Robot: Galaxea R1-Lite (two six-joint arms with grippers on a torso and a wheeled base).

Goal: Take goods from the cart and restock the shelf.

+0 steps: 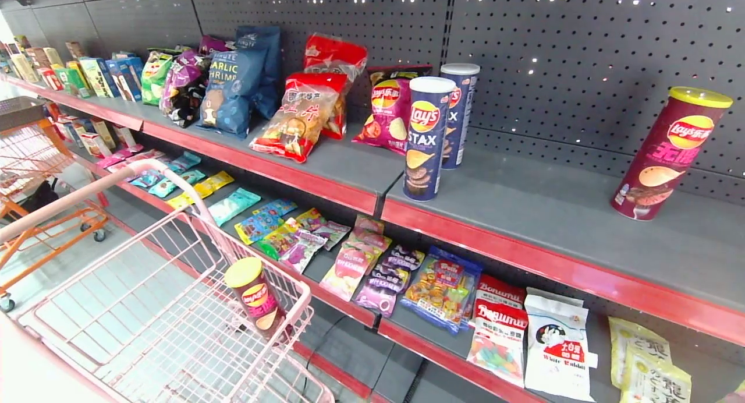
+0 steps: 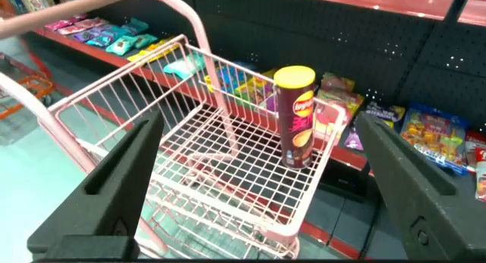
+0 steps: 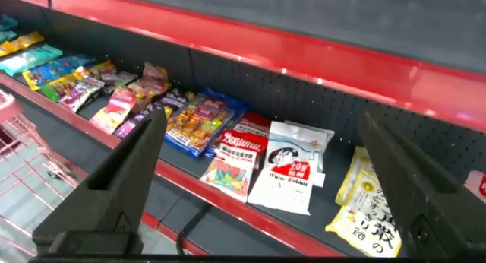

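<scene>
Head view: a pink cart (image 1: 75, 197) stands before the shelf (image 1: 524, 216). A maroon chip can (image 1: 256, 298) with a yellow lid stands upright in the cart's corner nearest the shelf. On the upper board stand a matching can (image 1: 669, 152) far to the right and two blue cans (image 1: 428, 138) mid-shelf, with snack bags (image 1: 297, 115) beside them.

Left wrist view: the left gripper (image 2: 256, 122) hangs wide apart above the cart (image 2: 228, 153), with the chip can (image 2: 296, 118) well beyond its fingers and untouched.

Right wrist view: the right gripper (image 3: 262, 118) is spread wide and holds nothing over the lower shelf (image 3: 228, 207), where a white bag (image 3: 292, 172) lies among candy packets. Pink wire at the edge is probably the cart (image 3: 11, 141).
</scene>
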